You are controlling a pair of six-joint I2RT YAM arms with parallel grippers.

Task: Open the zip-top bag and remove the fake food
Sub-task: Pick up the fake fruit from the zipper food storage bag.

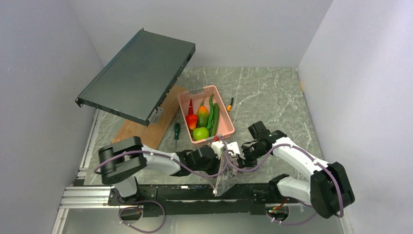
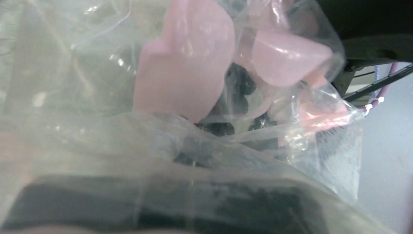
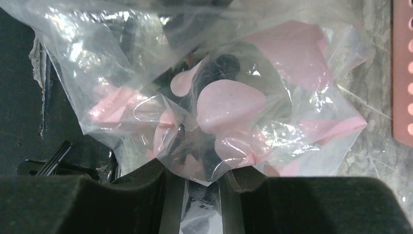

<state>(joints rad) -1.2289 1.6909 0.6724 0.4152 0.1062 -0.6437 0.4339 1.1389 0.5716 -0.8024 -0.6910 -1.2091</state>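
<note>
The clear zip-top bag (image 1: 223, 178) hangs crumpled between both grippers over the table's near edge. My left gripper (image 1: 220, 149) is shut on its upper edge. In the left wrist view the film (image 2: 87, 146) drapes over a dark finger (image 2: 170, 209). My right gripper (image 3: 202, 181) is part open around a fold of the bag (image 3: 122, 58). Pink patches (image 3: 229, 105) and a dark grape bunch (image 3: 217, 68) show through the plastic. Other fake food lies in the pink basket (image 1: 225, 115): a lime-green apple (image 1: 200, 133), green pods (image 1: 213, 117) and red and orange pieces (image 1: 192, 120).
A green-handled screwdriver (image 1: 176, 131) lies left of the basket, and a small orange item (image 1: 230, 104) right of it. A dark flat rack unit (image 1: 139, 78) leans over a wooden board (image 1: 146, 127) at the back left. Walls close in on both sides.
</note>
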